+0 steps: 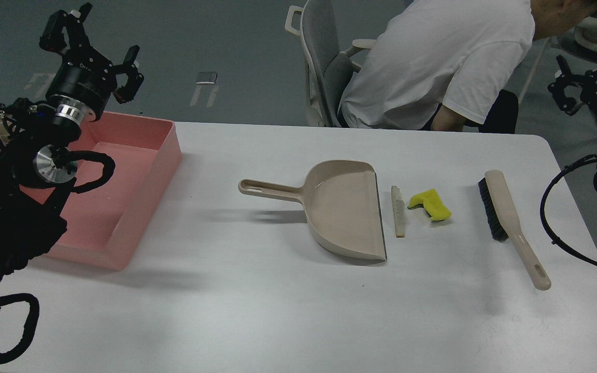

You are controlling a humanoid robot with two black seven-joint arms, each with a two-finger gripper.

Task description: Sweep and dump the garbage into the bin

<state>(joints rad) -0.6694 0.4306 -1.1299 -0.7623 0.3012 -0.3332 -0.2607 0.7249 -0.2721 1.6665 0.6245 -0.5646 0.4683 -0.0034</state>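
Left gripper (102,51): fingers spread apart, empty, raised over the far rim of the bin (143,155); right gripper (563,93): fingers spread apart, empty. Garbage: yellow sponge piece (429,204) and pale strip (397,211), well apart from both grippers, between dustpan (342,207) and brush (508,220). Risk: the light scraps may skid past the dustpan lip if the brush sweeps fast, or the unheld dustpan may slide away.

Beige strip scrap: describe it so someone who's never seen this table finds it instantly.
Start at the beige dustpan in the middle of the white table. Just right of its open straight edge lies the thin pale beige strip, parallel to that edge. It is flat, narrow and straight, unlike the bent yellow sponge piece to its right and the much longer brush beyond.
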